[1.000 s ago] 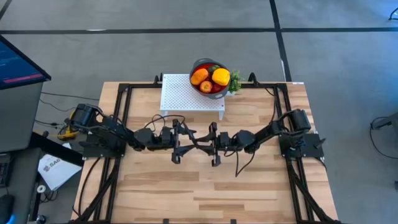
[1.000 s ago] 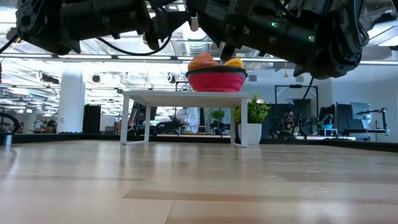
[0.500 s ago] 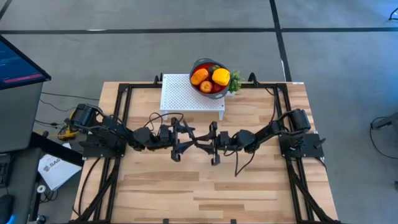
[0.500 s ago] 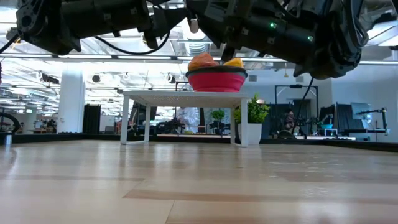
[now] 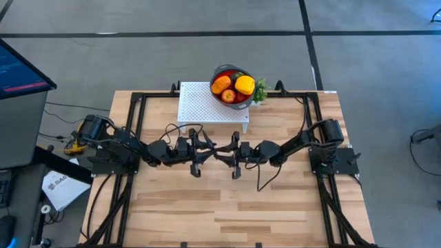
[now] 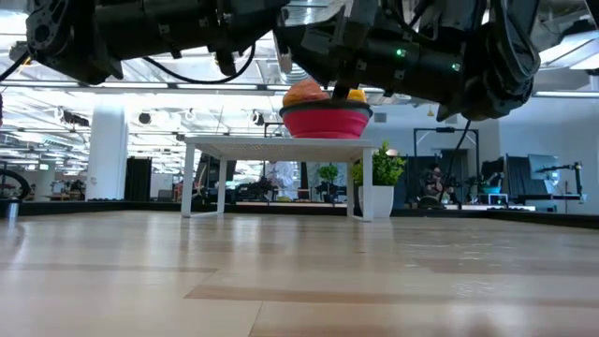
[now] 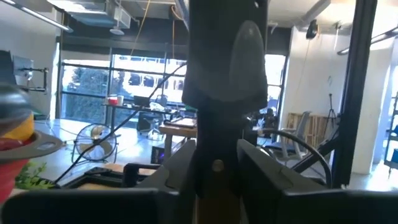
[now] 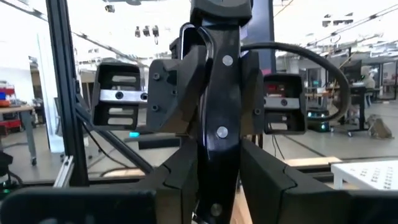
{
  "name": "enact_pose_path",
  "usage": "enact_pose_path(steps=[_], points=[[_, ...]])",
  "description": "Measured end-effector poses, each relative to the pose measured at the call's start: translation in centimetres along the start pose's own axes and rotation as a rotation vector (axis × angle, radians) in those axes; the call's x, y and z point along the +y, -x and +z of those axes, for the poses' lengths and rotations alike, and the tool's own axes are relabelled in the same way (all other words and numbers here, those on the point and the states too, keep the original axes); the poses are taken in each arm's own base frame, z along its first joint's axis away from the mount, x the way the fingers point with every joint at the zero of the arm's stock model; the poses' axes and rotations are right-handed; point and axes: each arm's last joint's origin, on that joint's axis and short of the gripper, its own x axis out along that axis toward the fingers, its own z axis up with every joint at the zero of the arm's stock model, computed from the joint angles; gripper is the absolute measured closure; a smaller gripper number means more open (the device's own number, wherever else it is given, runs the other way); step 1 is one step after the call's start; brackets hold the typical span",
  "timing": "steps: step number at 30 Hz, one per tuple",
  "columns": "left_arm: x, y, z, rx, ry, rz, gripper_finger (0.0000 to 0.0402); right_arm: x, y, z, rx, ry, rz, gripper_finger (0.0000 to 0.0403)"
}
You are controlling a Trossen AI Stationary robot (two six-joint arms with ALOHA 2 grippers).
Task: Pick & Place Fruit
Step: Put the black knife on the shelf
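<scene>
The fruit (image 5: 233,86), orange, yellow and red pieces, lies heaped in the red bowl with a grey rim (image 5: 219,71) (image 6: 328,120). The bowl stands on a white perforated stand (image 5: 200,103). My two grippers meet above the middle of the table, fingers pointing at each other. My left gripper (image 5: 210,151) (image 7: 216,180) and my right gripper (image 5: 226,154) (image 8: 217,180) are both shut on the slim black knife (image 8: 221,118), which stands upright between them. No gripper is near the fruit. My left gripper pinches the knife between its two fingers at a riveted part (image 7: 216,166). The fingers come level from the table's left. The knife stands upright, clear of the table. My right gripper pinches the knife's black riveted handle (image 8: 219,155) between its two fingers. The fingers come level from the table's right, across the handle. The handle stands upright above the fingers, clear of the table.
A small green plant (image 5: 261,90) (image 6: 379,168) stands right of the bowl, beside the stand. Black frame rails (image 5: 134,124) run along the table's left and right sides. Bare wooden tabletop (image 5: 220,207) lies between the arms and the near edge.
My right gripper has gone a little toward the table's left, closer to my left gripper. Both grippers have shifted slightly toward the far edge. The bowl and fruit have not moved.
</scene>
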Motion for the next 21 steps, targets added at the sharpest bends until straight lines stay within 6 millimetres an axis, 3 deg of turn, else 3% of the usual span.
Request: enact_pose_path(steps=[14, 21], points=[[0.3, 0.1, -1.0, 0.136, -0.104, 0.084, 0.0312, -1.6, 0.1, -1.6, 0.185, 0.025, -0.070, 0.0180], [0.9, 1.2, 1.8, 0.282, -0.178, 0.204, 0.0314, -1.7, 1.0, 0.5, 0.419, 0.141, -0.281, 0.0161]])
